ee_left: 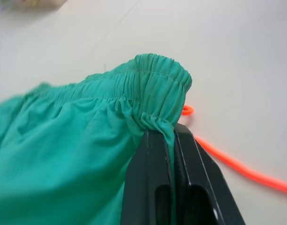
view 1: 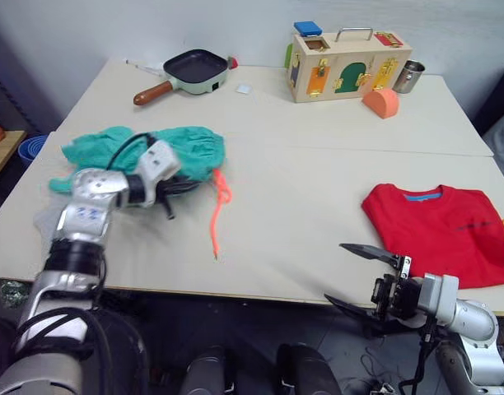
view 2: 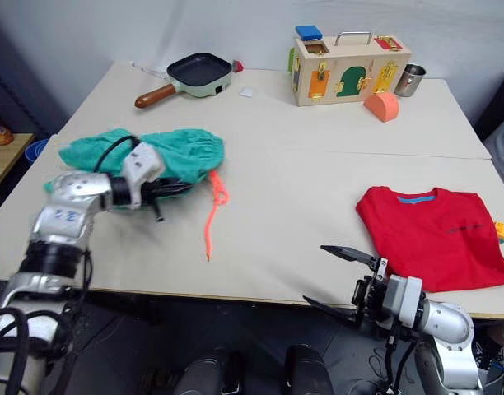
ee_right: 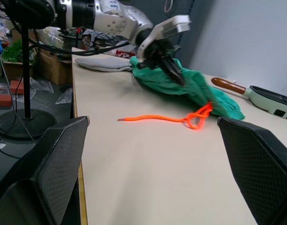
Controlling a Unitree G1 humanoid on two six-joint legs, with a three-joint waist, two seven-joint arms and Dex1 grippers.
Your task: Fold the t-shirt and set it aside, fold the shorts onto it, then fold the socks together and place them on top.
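The left gripper [ee_left: 174, 140] has its 2 black fingers pressed together on the gathered elastic edge of the teal shorts [view 1: 186, 148], which lie bunched on the left side of the table [view 1: 301, 197], their orange drawstring [view 1: 217, 216] trailing toward the near edge. The red t-shirt [view 1: 445, 229] lies folded at the near right. The right gripper [view 1: 355, 276] hangs just off the near edge beside it, fingers spread wide apart, holding nothing
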